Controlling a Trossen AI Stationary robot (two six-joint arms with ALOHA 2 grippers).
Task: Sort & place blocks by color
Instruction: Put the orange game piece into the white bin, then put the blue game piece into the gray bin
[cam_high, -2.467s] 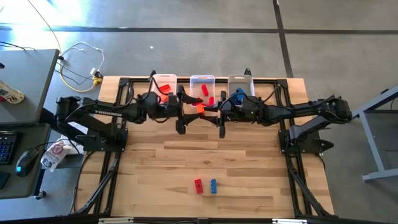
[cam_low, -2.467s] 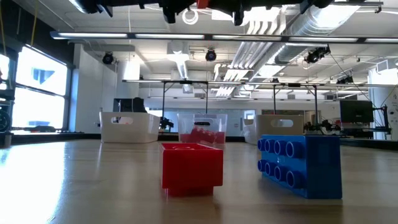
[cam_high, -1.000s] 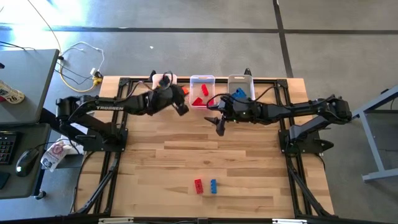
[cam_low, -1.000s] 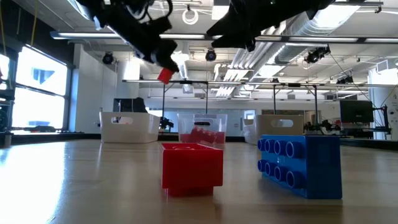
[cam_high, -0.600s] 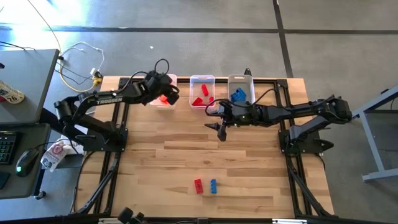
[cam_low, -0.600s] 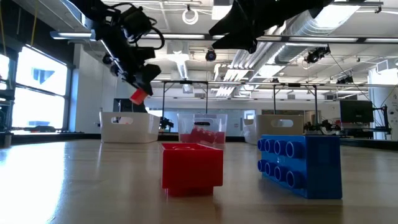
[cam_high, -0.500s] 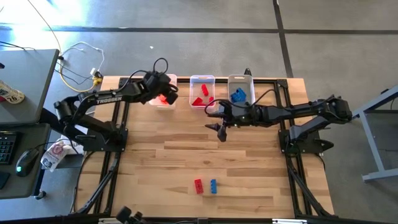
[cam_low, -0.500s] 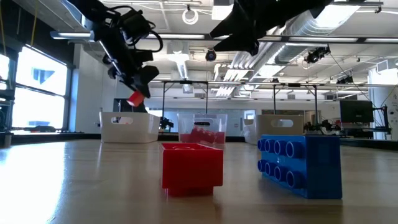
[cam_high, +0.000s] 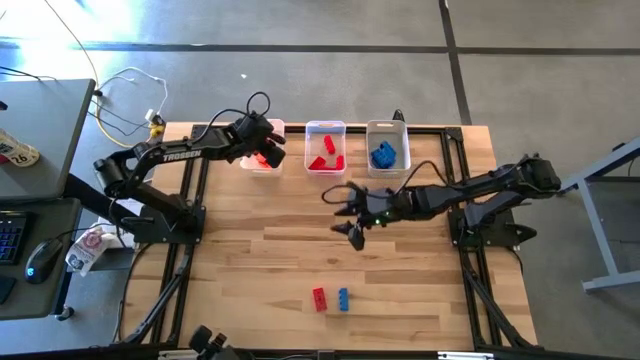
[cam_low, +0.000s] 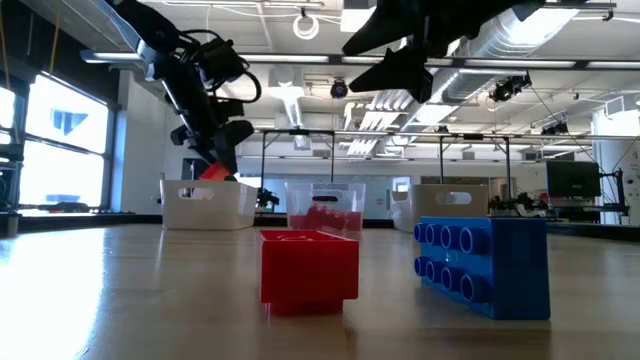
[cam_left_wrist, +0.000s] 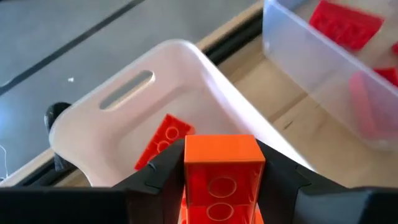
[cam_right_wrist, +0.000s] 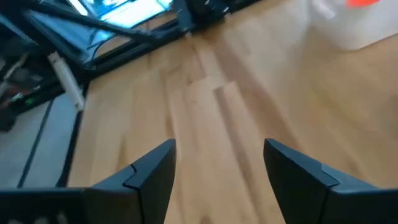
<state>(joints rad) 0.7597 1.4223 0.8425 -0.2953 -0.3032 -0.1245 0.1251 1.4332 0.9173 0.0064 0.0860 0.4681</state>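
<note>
My left gripper (cam_high: 268, 152) is shut on an orange block (cam_left_wrist: 221, 171) just above the left bin (cam_high: 262, 138), which holds another orange block (cam_left_wrist: 165, 140). In the low view the gripper (cam_low: 215, 160) hangs over that bin (cam_low: 208, 203). My right gripper (cam_high: 345, 215) is open and empty above the middle of the table; its wrist view (cam_right_wrist: 224, 177) shows bare wood between the fingers. A red block (cam_high: 319, 298) and a blue block (cam_high: 343, 298) rest on the table near its front edge. My left gripper pinches the orange block's two opposite side faces (cam_left_wrist: 186, 180) between its two fingers. The block's free end sticks out past the fingertips. The fingers slant down toward the table's far edge. The block is lifted clear, over the left bin's opening (cam_left_wrist: 155, 118).
The middle bin (cam_high: 325, 148) holds red blocks, the right bin (cam_high: 387, 145) blue ones; all three stand along the far edge. In the low view the red block (cam_low: 308, 265) and blue block (cam_low: 485, 265) stand close to the camera. Bare wood lies between them and the bins.
My left gripper has carried the orange block toward the table's far left and down, from beside the middle bin to just over the left bin. My right gripper has moved away from the bins toward the near edge.
</note>
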